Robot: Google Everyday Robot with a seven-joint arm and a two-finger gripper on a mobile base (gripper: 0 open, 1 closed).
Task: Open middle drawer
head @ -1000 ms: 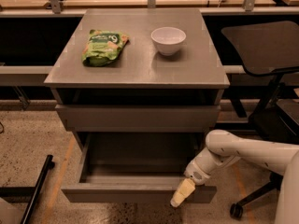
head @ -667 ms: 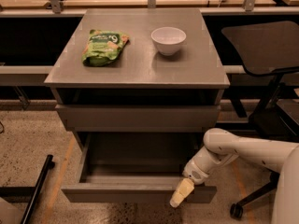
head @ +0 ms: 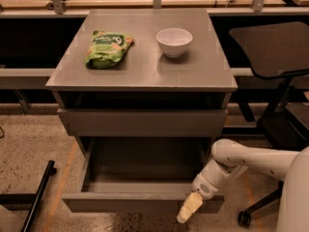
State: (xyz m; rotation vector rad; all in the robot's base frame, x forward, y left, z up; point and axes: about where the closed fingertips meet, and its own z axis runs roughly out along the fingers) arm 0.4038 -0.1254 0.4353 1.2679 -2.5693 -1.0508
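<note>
The arm is a smooth, glossy white tube with a rounded, bulbous joint where its segments meet. A broad white curved shell fills the corner beside it. The wrist narrows through a grey-dotted collar to the cream-yellow gripper, which sits at the right end of the pulled-out drawer's front panel.

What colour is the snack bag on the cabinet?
Snack bag: green, best in camera view. The hand is at the open drawer's front, right end.
</note>
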